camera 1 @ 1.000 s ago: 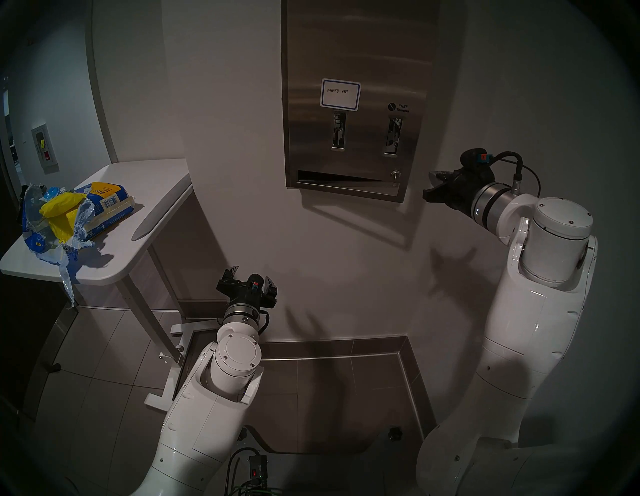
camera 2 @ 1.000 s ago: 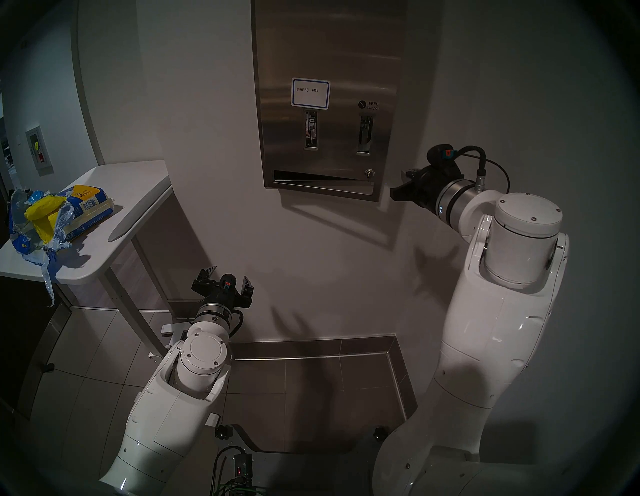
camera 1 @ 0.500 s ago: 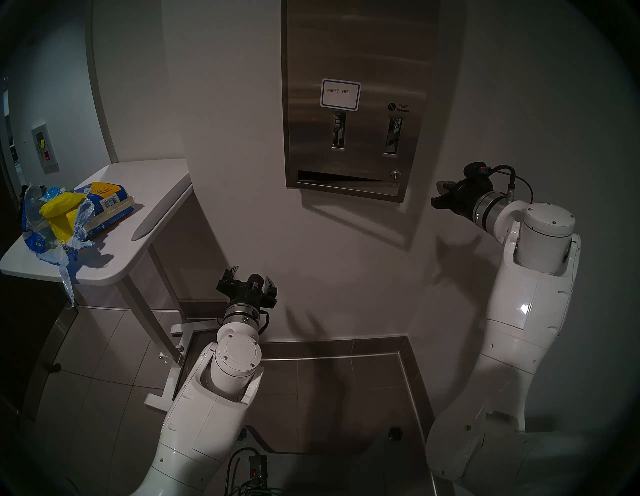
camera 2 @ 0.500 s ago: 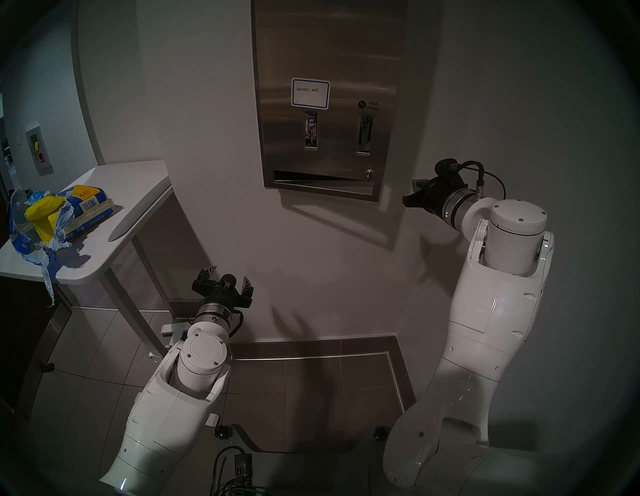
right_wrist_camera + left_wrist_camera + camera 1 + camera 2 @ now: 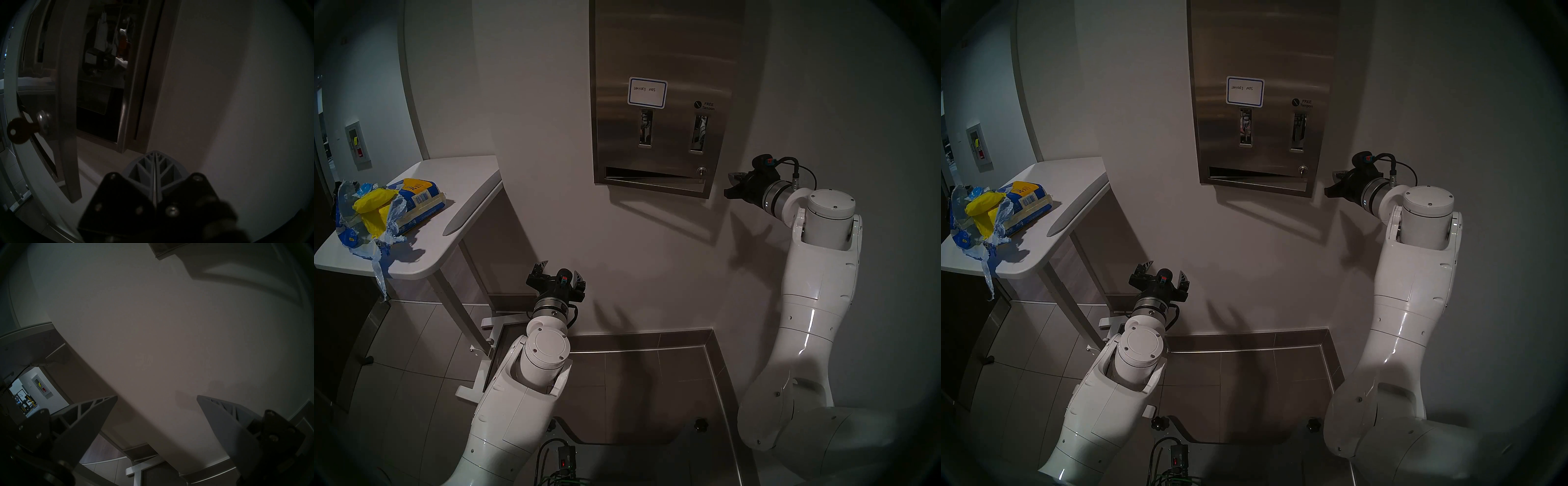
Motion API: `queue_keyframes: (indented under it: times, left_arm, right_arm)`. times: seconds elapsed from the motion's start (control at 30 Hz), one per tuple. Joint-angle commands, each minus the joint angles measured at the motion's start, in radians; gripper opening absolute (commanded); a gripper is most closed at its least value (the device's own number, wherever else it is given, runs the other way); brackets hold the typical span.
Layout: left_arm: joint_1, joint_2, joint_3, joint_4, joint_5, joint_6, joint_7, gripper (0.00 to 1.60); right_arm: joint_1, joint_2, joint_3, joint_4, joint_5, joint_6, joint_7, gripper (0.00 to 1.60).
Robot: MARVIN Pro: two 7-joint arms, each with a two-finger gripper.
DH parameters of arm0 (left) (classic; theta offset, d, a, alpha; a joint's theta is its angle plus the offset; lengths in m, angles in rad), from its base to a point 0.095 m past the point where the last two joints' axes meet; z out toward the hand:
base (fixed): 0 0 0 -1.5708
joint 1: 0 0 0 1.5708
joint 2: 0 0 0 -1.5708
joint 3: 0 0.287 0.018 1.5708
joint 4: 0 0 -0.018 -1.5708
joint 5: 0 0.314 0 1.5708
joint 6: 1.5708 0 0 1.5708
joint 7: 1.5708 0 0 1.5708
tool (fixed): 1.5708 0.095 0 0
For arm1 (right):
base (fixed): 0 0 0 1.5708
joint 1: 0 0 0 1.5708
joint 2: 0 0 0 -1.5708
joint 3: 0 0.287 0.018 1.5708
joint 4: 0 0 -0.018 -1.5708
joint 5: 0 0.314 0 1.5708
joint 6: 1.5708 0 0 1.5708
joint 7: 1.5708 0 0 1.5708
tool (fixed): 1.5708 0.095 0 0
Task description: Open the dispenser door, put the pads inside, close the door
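We find the right gripper [image 5: 732,186], black with grey ribbed fingers, pressed shut on nothing; since a second ago it has advanced toward the wall, level with the free right edge of the tall brushed-steel dispenser door [image 5: 663,61]. The wrist view shows that door standing slightly ajar, a dark key [image 5: 17,133] in its small round lock [image 5: 43,123]. We judge a closed-finger hook behind the edge is intended. The left gripper [image 5: 559,274] stays spread wide and empty. The yellow-wrapped pads [image 5: 374,203] lie in the torn blue pack [image 5: 415,200] on the white side table [image 5: 456,190], well apart
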State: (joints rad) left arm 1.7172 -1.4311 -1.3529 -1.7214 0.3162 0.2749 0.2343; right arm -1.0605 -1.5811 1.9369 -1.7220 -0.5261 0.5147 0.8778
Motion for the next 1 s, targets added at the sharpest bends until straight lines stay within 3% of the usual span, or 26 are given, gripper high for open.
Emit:
queue_keyframes:
  times: [0.0, 0.37, 0.8, 0.97]
  left_arm:
    - [-0.022, 0.000, -0.002, -0.031, 0.002, -0.008, 0.002, 1.60]
    - [-0.022, 0.000, -0.002, -0.032, 0.002, -0.008, 0.003, 1.60]
    - [-0.022, 0.001, -0.001, -0.032, 0.001, -0.008, 0.003, 1.60]
    - [-0.022, 0.001, -0.001, -0.032, 0.001, -0.008, 0.003, 1.60]
  right_arm:
    - [0.077, 0.020, -0.030, -0.006, 0.015, -0.054, 0.008, 0.00]
    - [0.045, 0.024, -0.069, -0.066, 0.040, -0.072, 0.083, 0.00]
    - [-0.037, 0.052, -0.057, -0.201, 0.057, 0.009, 0.245, 0.00]
    - [-0.074, 0.100, -0.041, -0.245, 0.067, 0.059, 0.347, 0.00]
